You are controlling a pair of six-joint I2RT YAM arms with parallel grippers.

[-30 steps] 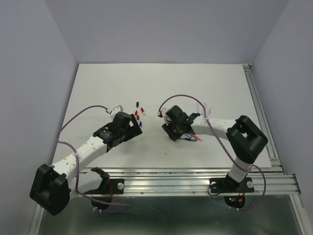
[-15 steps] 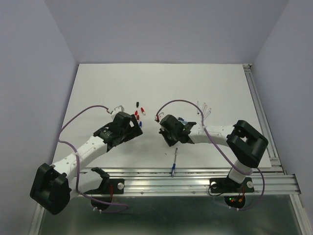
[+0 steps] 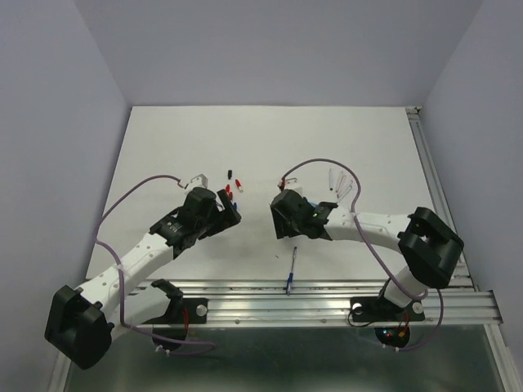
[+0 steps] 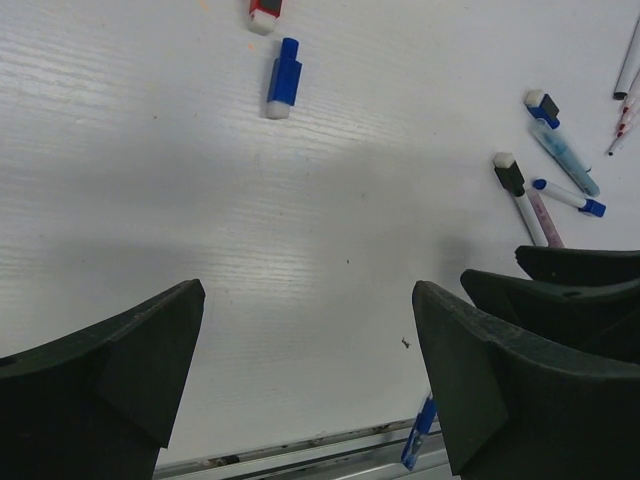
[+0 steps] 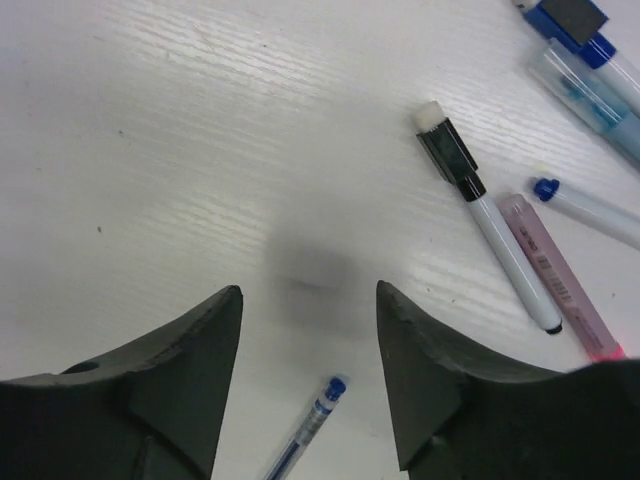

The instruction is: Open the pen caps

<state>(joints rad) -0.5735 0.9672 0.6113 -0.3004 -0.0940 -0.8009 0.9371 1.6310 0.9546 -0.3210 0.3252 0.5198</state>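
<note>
Nearest the arm bases, a blue-ended pen (image 3: 291, 271) is seen lying alone on the white table (image 3: 163, 147), with its blue end close to the metal rail (image 3: 327, 287) at the near edge. Just beyond it the right gripper (image 5: 310, 295) is held low over the table with its fingers (image 5: 170, 375) spread apart and nothing between them. In the right wrist view, the tip of the blue-ended pen is framed in the gap below the fingertips and is touched by neither finger. To the right of that gripper, past its finger, a black cap (image 5: 447, 152) is seated on a white-barrelled pen (image 5: 510, 265). A pink barrel (image 5: 560, 290) is laid right alongside that pen, and a clear pen with a blue end (image 5: 590, 212) is set just beyond. All of these are outside the gap between the fingers. The left gripper (image 4: 307, 300) is likewise held wide open and empty, with bare table seen between its two dark fingers (image 4: 110, 380). Farther ahead of it, a loose blue cap (image 4: 283, 78) is found lying on its side, apart from any barrel. A red cap (image 4: 264, 10) is cut off by the frame edge just past the blue one. From above, a small black cap (image 3: 229, 174) is seen farther out, and a few pale pens (image 3: 339, 181) are scattered at the far right.
</note>
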